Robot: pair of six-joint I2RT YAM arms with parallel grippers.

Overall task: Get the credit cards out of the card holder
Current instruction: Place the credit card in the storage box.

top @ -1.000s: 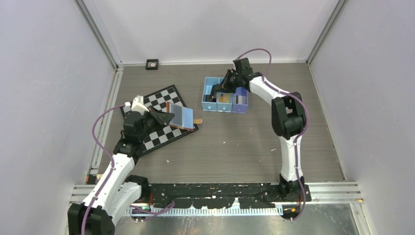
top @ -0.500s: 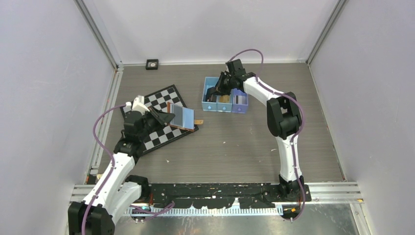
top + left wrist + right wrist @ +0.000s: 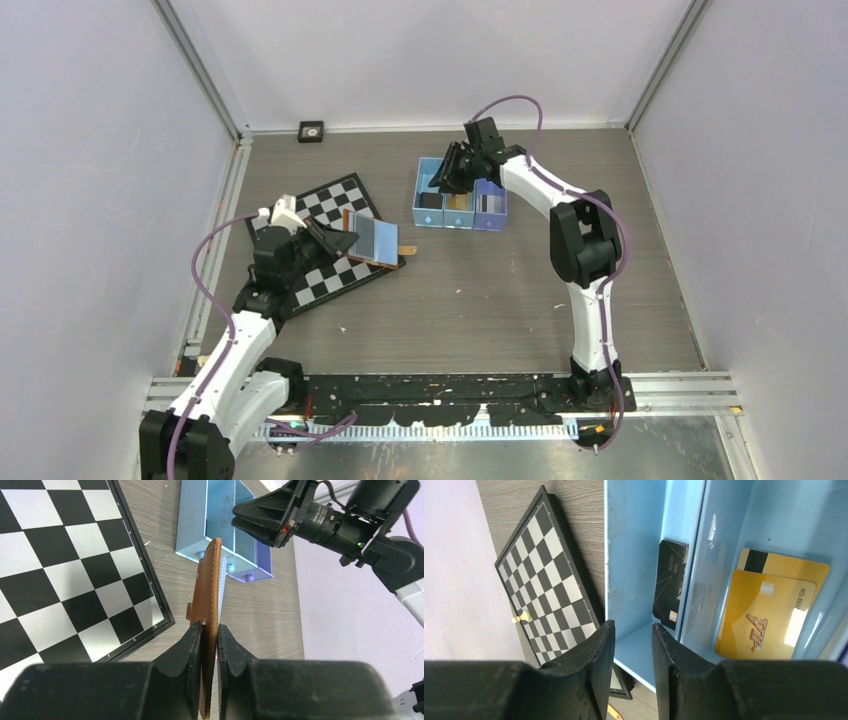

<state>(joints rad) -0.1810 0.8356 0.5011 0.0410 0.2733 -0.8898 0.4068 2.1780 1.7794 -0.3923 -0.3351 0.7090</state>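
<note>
My left gripper (image 3: pixel 338 240) (image 3: pixel 209 628) is shut on the edge of the brown card holder (image 3: pixel 374 238), which it holds open above the chessboard's right edge with the grey-silver inside facing up. In the left wrist view the holder (image 3: pixel 210 580) shows edge-on. My right gripper (image 3: pixel 443 180) (image 3: pixel 633 630) is open and empty over the left compartment of the blue tray (image 3: pixel 417 203). A dark credit card (image 3: pixel 670 582) lies in that compartment. Two gold cards (image 3: pixel 769 615) lie in the middle compartment, and a pale grey card (image 3: pixel 490 203) in the purple right one.
A black-and-white chessboard (image 3: pixel 325 205) (image 3: pixel 65 565) lies tilted at the left, with a small pale pawn (image 3: pixel 520 616) on it. A small black square object (image 3: pixel 311 130) sits by the back wall. Grey walls close in three sides.
My right gripper has opened over the tray's left compartment, leaving the dark card there. My left gripper and the card holder have not moved.
</note>
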